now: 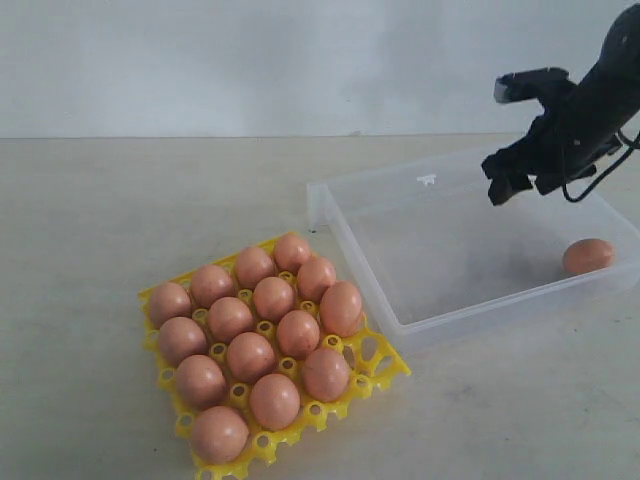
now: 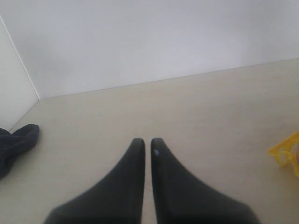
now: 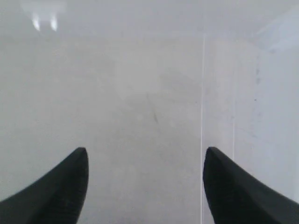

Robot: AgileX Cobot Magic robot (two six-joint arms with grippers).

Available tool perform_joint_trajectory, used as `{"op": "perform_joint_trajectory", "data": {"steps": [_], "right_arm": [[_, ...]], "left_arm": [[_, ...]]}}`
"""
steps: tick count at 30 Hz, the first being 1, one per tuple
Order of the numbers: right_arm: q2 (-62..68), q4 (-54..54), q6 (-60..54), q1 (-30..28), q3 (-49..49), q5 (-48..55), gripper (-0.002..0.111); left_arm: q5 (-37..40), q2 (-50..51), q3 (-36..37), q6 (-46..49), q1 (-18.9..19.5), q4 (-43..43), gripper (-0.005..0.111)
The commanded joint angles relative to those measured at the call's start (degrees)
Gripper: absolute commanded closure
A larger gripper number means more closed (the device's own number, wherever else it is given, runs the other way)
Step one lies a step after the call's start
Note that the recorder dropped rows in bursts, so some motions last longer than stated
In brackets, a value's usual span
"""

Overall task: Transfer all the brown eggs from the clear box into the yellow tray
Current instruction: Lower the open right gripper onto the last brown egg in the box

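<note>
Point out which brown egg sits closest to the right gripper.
The lone brown egg left in the clear box, near the open right gripper; all other eggs sit in the yellow tray.

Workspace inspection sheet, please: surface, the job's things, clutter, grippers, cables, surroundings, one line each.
Surface: pale table, no spills seen.
Job's things: yellow tray nearly full of brown eggs; one last egg lies in the clear box.
Clutter: dark cloth-like thing on the table, seen in the left wrist view only.
Grippers: left gripper shut over bare table; right gripper open, empty, above the box.
Cables: black cable loops off the right arm.
Surroundings: plain white wall.
</note>
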Motion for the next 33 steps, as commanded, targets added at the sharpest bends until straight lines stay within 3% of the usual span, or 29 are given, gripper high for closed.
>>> {"op": "perform_joint_trajectory", "data": {"steps": [1,4,7,10,21,27,33], "right_arm": [[-4.1,-0.74,5.27,-0.11,-0.95,5.66,0.048],[-5.57,-4.0,1.06,-0.11,-1.03,16.25,0.048],[-6.83,-7.86,-10.41,-0.11,-1.03,26.64,0.048],[-7.42,-11.97,-18.05,-0.11,-1.03,26.64,0.048],[-5.83,-16.28,-20.05,-0.11,-1.03,25.34,0.048],[-3.67,-17.24,-8.51,-0.11,-0.92,25.2,0.048],[-2.68,-18.83,-8.24,-0.11,-0.92,25.05,0.048]], "left_arm": [[-0.09,-0.18,0.2,-0.18,-0.27,-0.11,0.103],[-0.09,-0.18,0.2,-0.18,-0.27,-0.11,0.103],[-0.09,-0.18,0.2,-0.18,-0.27,-0.11,0.103],[-0.09,-0.18,0.2,-0.18,-0.27,-0.11,0.103],[-0.09,-0.18,0.2,-0.18,-0.27,-0.11,0.103],[-0.09,-0.18,0.2,-0.18,-0.27,-0.11,0.103],[-0.09,-0.18,0.2,-0.18,-0.27,-0.11,0.103]]}}
